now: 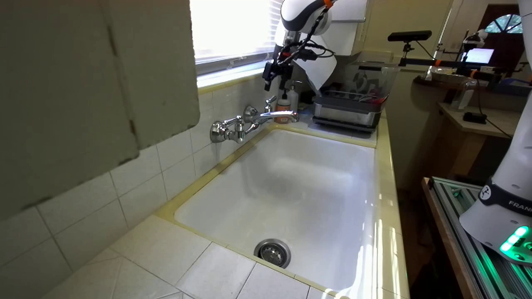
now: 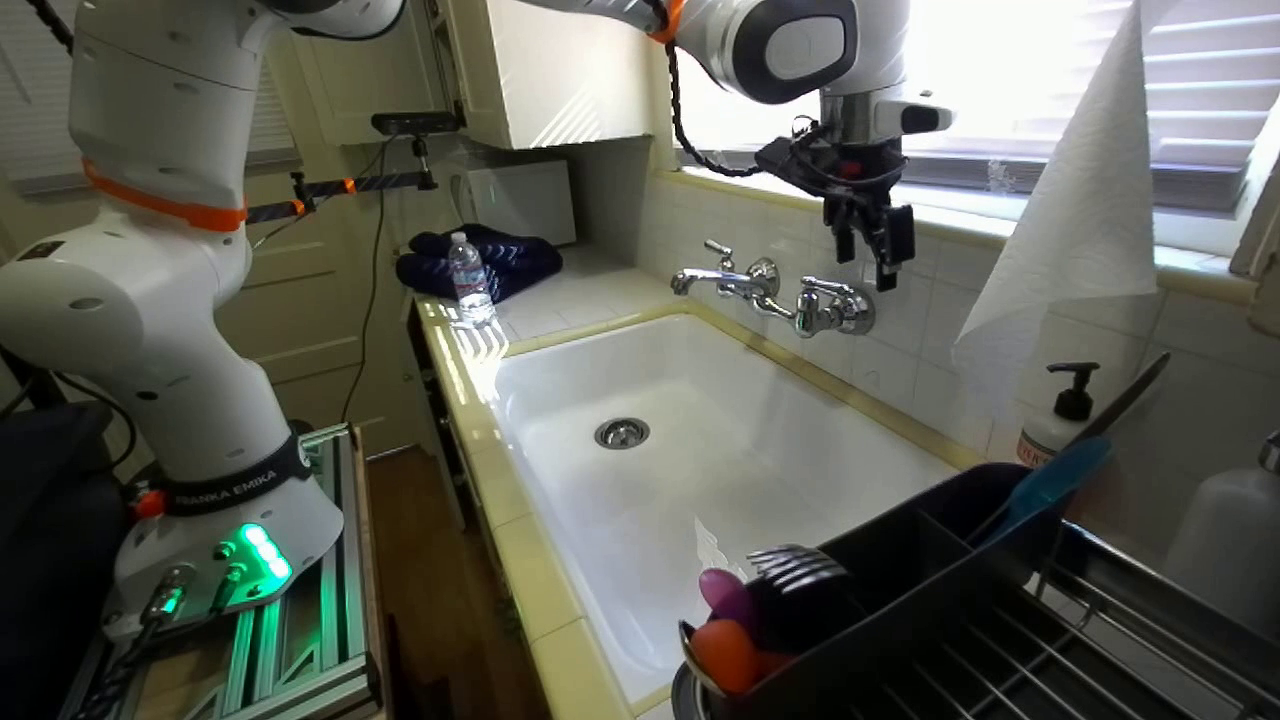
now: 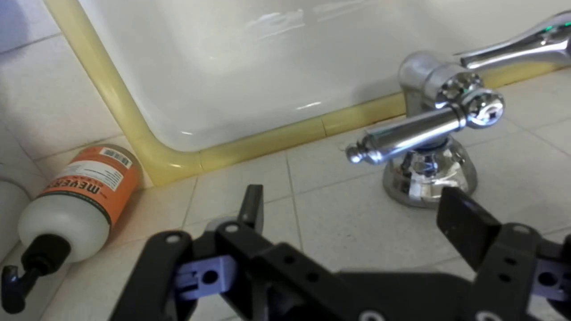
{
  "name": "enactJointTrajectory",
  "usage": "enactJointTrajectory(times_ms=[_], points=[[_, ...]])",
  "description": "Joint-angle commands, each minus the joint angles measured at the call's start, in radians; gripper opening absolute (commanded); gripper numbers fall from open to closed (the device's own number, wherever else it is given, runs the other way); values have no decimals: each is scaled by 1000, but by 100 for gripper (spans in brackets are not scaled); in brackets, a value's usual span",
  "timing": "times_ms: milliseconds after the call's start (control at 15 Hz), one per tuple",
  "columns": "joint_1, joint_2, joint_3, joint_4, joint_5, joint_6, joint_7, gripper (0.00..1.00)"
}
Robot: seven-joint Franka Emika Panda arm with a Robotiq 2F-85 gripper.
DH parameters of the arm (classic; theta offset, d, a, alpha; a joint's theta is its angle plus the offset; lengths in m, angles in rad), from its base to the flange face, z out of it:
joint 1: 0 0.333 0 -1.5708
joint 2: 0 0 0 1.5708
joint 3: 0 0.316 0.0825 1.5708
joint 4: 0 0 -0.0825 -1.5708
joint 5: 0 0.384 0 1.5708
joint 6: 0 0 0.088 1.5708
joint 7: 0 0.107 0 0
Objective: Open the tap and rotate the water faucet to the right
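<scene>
Closest to you in an exterior view, at the near edge of the desk (image 2: 562, 655), is a dish rack (image 2: 1010, 650); its black cutlery holder (image 2: 900, 615) carries a steel fork (image 2: 797, 566), a purple utensil (image 2: 726, 592) and an orange utensil (image 2: 726, 655) at the end toward the front edge, and a blue utensil (image 2: 1062, 480) at the end toward the tiled wall (image 2: 925, 370). In the near corner by the wall you have a white pump bottle (image 2: 1225, 540) and, just beyond it, a soap bottle (image 3: 89, 187) with an orange label and black pump, both upright; how full they are, you cannot tell. Past these, a white basin (image 2: 690, 480) is sunk in the desk, a round drain (image 2: 622, 433) in its floor toward the far end. Your hand (image 3: 357, 207) hangs by the wall edge with its fingers (image 3: 466, 229) spread, pale tile (image 3: 357, 232) showing between them, near the nearer tap handle (image 3: 415, 135) but apart from it. Next along the wall comes the faucet (image 1: 277, 114), its spout reaching out above the basin, then the farther tap handle (image 2: 718, 249); which of these two handles you are to open, you cannot tell. At the far corner on the front edge stands a water bottle (image 2: 470, 280), clear and capped, its fill too indistinct to read; a dark patterned cloth (image 2: 530, 255) lies bunched just behind it.
</scene>
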Motion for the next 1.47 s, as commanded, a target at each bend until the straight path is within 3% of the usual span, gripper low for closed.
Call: enactJointTrajectory(times_ms=[0, 800, 1400], points=[[-24, 14, 22, -18, 54, 70, -34, 100], [-26, 7, -1, -63, -11, -11, -63, 100], [0, -1, -29, -54, -42, -133, 99, 100]])
